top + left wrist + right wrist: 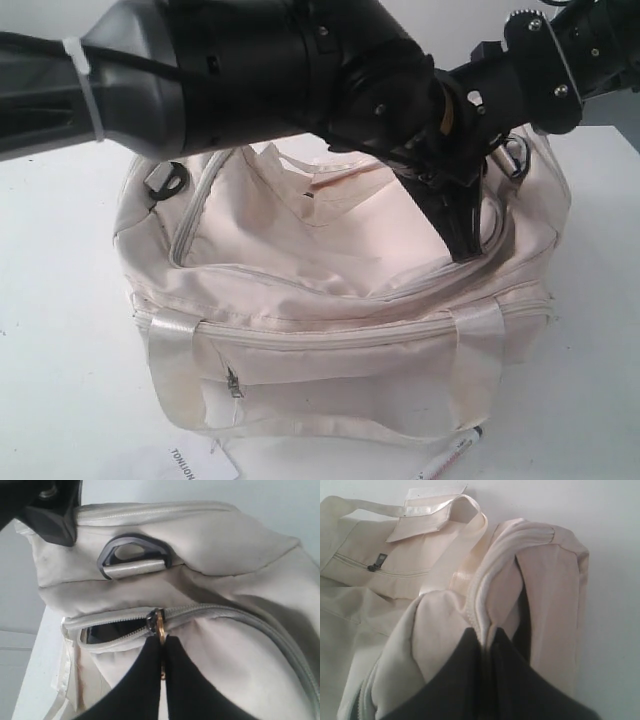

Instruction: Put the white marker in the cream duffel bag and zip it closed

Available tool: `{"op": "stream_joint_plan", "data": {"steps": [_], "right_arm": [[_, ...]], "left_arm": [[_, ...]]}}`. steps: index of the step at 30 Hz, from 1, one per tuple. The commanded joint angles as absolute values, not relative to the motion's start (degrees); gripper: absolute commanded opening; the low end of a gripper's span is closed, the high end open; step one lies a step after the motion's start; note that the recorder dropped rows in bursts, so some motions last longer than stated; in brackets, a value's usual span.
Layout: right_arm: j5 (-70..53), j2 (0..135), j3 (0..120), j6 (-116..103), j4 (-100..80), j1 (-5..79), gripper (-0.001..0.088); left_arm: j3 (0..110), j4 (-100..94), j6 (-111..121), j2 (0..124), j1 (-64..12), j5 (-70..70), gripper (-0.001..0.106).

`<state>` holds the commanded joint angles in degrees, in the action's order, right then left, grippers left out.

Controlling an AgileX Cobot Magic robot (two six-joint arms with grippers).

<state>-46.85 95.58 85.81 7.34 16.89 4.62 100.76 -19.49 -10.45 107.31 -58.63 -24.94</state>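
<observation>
White marker (452, 456) is lying on the worktop (60, 340), outside the cream duffel bag (330, 280); it is resting just beside the bag's front-pocket side, near the foot of one webbing handle (478, 350), with its dark end nearest the bag; a paper tag (195, 462) is lying by the same side of the bag, well apart from the marker; the small pocket zip pull (233, 383) is hanging at one end of the bag's front pocket.

I am holding the left claw (161, 641) pressed together on the gold keyring (159, 622) at the bag's main zip pull; the keyring is standing edge-on between the two black fingers (135, 680); just past the pull, a black strap ring (135, 555) is lying against the bag's end panel; on one side of the pull the zip is gaping and showing dark lining, while on the other side the teeth are running joined.

I am pinching a fold of the bag's zip-edged rim with the right claw (484, 636), its jaws nearly meeting with the cloth between them.

Above the bag, the left arm (250, 70) and the right arm (540, 60) are crossing; a dark claw is reaching down to the bag's zip rim there, and I cannot tell from that view which arm is carrying it.
</observation>
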Motion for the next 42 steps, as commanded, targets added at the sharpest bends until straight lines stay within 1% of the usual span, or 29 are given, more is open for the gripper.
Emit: {"op": "stream_joint_plan", "data": {"steps": [4, 13, 16, 20, 27, 36, 38, 39, 41, 42], "right_arm": [[-46.50, 95.58, 85.81, 7.34, 16.08, 4.62, 0.0149], [-47.49, 95.58, 86.88, 7.34, 17.12, 4.62, 0.0383], [-49.43, 95.58, 87.99, 7.45, 17.25, 4.62, 0.0407], [-50.68, 95.58, 88.85, 8.34, 17.87, 4.62, 0.0407], [-53.11, 95.58, 89.26, 18.06, 26.69, 4.62, 0.0407], [-54.74, 98.88, 89.26, 18.15, 27.39, 4.62, 0.0407], [-55.29, 100.10, 89.26, 18.18, 27.39, 4.62, 0.0451], [-55.86, 100.36, 89.26, 18.42, 27.77, 4.62, 0.0508], [-56.72, 100.36, 89.39, 19.48, 28.45, 4.62, 0.0537], [-57.01, 100.36, 89.39, 19.48, 28.55, 4.62, 0.0537]], "left_arm": [[100.76, -18.66, -10.45, 107.31, -58.49, -24.94, 0.000], [100.76, -15.39, -10.45, 107.31, -58.49, -25.74, 0.000], [100.76, -15.39, -11.38, 107.31, -58.49, -25.60, 0.000], [100.76, -15.39, -14.07, 107.31, -58.49, -25.60, 0.000], [100.76, -15.27, -15.40, 107.31, -58.49, -25.51, 0.000], [100.76, -15.17, -20.65, 107.31, -59.09, -25.01, 0.000], [100.76, -15.06, -22.84, 107.31, -59.21, -25.01, 0.000], [100.76, -15.06, -23.48, 107.31, -59.31, -25.01, 0.000], [100.76, -15.06, -24.18, 107.31, -59.31, -25.12, 0.000], [100.76, -15.06, -24.18, 107.31, -59.31, -25.12, 0.000]]}}
